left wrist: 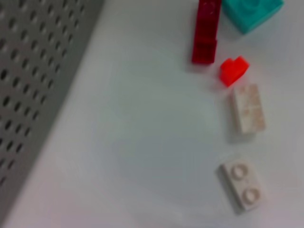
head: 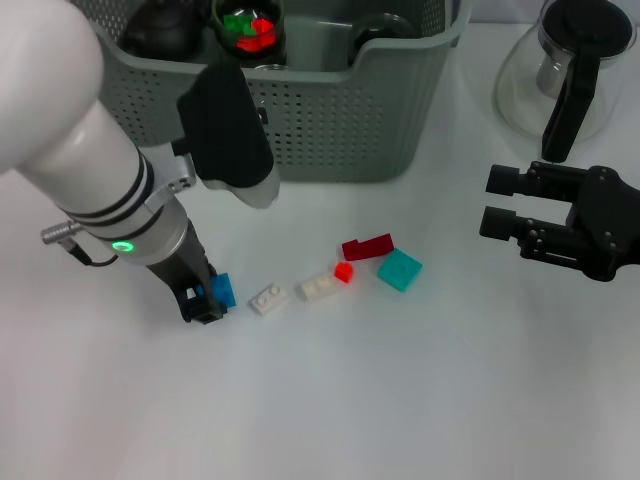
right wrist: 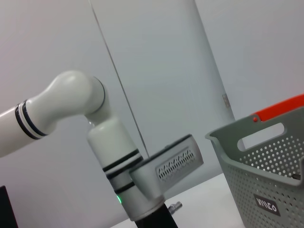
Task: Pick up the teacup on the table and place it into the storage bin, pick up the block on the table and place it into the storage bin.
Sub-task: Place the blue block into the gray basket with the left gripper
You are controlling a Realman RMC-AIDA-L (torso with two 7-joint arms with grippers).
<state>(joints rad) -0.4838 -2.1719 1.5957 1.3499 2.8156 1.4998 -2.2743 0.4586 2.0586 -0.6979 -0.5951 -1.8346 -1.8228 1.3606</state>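
The grey-green storage bin (head: 330, 110) stands at the back of the table; it also shows in the left wrist view (left wrist: 33, 90) and the right wrist view (right wrist: 270, 185). A dark cup (head: 250, 30) holding red and green pieces stands inside it. My left gripper (head: 205, 300) is down at the table in front of the bin's left corner, shut on a blue block (head: 222, 290). My right gripper (head: 500, 203) hovers open and empty at the right.
Loose blocks lie in a row right of the left gripper: two white (head: 267, 298) (head: 318, 287), a small red (head: 343, 272), a dark red (head: 367, 246), a teal (head: 399, 269). A glass teapot (head: 570, 60) with a black handle stands at the back right.
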